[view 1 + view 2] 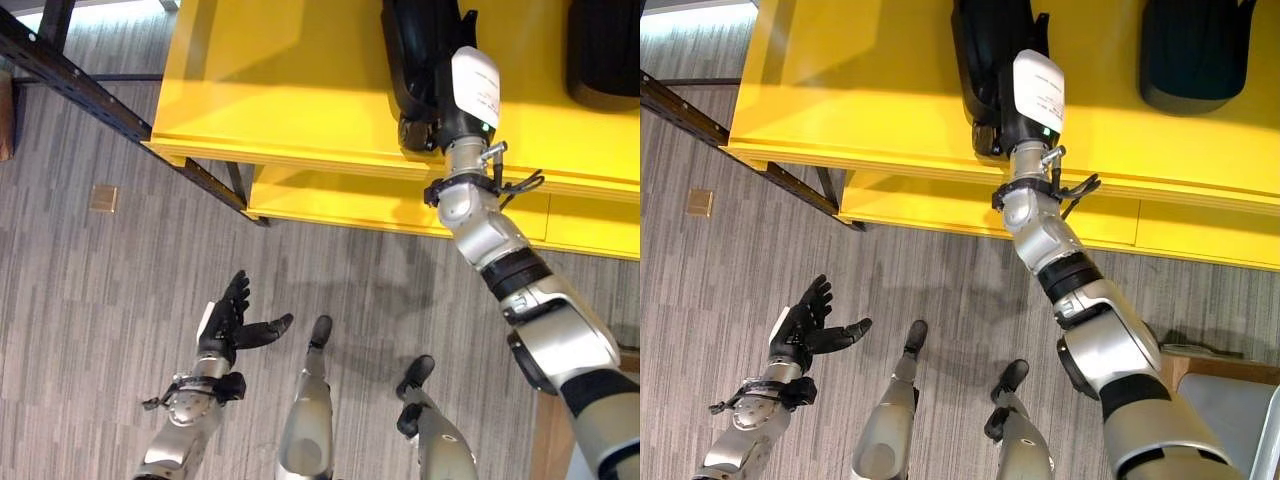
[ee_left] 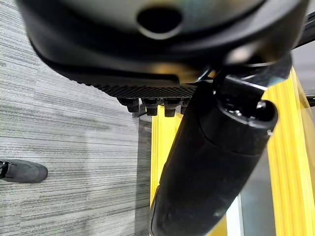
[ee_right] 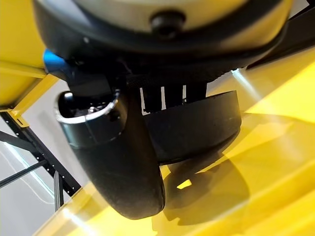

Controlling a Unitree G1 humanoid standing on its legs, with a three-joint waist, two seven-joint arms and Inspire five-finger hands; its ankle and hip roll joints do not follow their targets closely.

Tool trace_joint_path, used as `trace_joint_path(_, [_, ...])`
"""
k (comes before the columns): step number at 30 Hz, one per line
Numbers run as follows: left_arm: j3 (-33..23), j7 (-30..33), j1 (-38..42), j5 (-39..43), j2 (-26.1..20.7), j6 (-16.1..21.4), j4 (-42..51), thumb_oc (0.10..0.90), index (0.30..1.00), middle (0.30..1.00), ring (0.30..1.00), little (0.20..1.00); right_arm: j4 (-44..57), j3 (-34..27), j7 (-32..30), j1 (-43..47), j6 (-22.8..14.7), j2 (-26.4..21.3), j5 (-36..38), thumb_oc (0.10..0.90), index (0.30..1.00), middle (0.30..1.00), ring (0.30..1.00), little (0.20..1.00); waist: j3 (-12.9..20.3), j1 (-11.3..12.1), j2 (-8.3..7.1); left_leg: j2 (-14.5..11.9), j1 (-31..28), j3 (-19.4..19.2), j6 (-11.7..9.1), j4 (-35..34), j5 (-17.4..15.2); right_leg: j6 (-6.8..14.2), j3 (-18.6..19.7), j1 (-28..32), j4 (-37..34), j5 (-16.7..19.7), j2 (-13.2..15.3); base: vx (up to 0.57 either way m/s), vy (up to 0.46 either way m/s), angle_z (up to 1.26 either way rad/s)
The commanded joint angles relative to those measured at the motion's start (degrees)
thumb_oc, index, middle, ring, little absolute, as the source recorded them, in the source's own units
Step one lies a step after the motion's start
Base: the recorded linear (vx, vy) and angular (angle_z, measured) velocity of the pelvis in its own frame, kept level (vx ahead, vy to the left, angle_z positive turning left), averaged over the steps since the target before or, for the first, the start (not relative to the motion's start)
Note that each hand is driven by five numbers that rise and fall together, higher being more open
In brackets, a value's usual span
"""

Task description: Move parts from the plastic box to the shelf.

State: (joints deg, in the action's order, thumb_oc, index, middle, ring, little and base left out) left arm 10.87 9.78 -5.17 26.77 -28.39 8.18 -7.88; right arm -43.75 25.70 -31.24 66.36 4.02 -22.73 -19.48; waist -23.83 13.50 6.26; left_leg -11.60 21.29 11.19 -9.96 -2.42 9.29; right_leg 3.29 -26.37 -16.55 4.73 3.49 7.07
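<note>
The right robot hand (image 1: 440, 110) reaches up over the front edge of the yellow shelf (image 1: 300, 90) and lies against a long black moulded plastic part (image 1: 415, 50) that rests on the shelf's top surface. In the right wrist view the thumb and a row of fingers (image 3: 162, 98) sit close against the curved black part (image 3: 197, 128), which appears to rest on the yellow board with its shadow under it. The fingers are clasped round the part, though the part and the robot hand are both dark and overlap.

A second black rounded plastic part (image 1: 605, 55) lies farther along the same shelf, toward the robot's right, well apart from the first.

The left robot hand (image 1: 230, 325) hangs low over the grey striped carpet floor (image 1: 100, 300), well apart from the shelf, with fingers straight and thumb spread, holding nothing.

As a judgement: one part looks already delivered, and the one under the right robot hand seems to be at the placing stage, on the shelf but not yet let go. What remains is to free that robot hand, draw the arm back and fetch more parts from the plastic box, whose contents cannot be judged here.
</note>
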Motion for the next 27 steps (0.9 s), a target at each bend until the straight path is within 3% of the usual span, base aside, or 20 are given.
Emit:
trace_joint_path(1, [1.2,1.9,0.0,1.7,-4.6,5.0,5.4,0.9,1.0,1.0,1.0,1.0,-1.0,-1.0,-3.7,7.9,-2.8,0.4,3.4,0.4,0.3,0.3,0.3,0.3,2.0,1.4,-2.49,-5.2,-1.9,-2.4,-0.2,-2.6,2.5,6.4,1.4,1.3,4.2,-0.5,9.1,0.0,0.0,0.0])
trace_joint_path(22, [1.6,2.3,0.7,2.4,-5.7,5.1,5.4,0.9,1.0,1.0,1.0,1.0,-7.0,-1.0,-4.9,12.3,-2.4,-0.4,6.2,0.4,0.3,0.3,0.3,0.3,1.8,3.9,-2.24,-3.9,-0.3,-0.3,-0.1,-2.6,2.8,6.7,-0.9,2.5,3.6,-0.3,9.5,0.0,0.01,0.05])
trace_joint_path(23, [1.6,2.2,0.8,2.5,-5.6,5.2,5.4,0.9,1.0,1.0,1.0,1.0,-7.1,-0.2,-4.5,12.5,-2.2,-0.7,5.4,0.696,0.715,0.715,0.715,0.715,1.9,3.9,-2.35,-3.9,-0.4,-0.4,-0.1,-2.6,2.8,6.7,-0.9,2.6,3.6,-0.2,9.5,0.09,-0.01,0.14])
trace_joint_path(24, [1.6,2.1,0.8,2.5,-5.7,5.1,5.3,0.9,1.0,1.0,1.0,1.0,-7.1,0.7,-4.1,12.6,-1.9,-1.0,4.3,0.9,1.0,1.0,1.0,1.0,2.1,3.7,-2.52,-4.2,-0.9,-0.4,-0.4,-2.6,1.6,7.4,-0.3,3.0,3.7,-1.3,9.2,0.01,0.014,0.11])
trace_joint_path(27, [1.5,2.3,1.1,2.5,-5.6,5.1,5.5,0.9,1.0,1.0,1.0,1.0,-3.2,1.3,-4.4,12.6,-1.5,-1.7,2.0,0.9,1.0,1.0,1.0,1.0,1.8,3.4,-2.76,-3.9,-0.5,-0.6,-0.1,-2.6,2.7,6.8,-0.7,2.4,3.5,-0.1,9.4,-0.02,0.022,0.07])
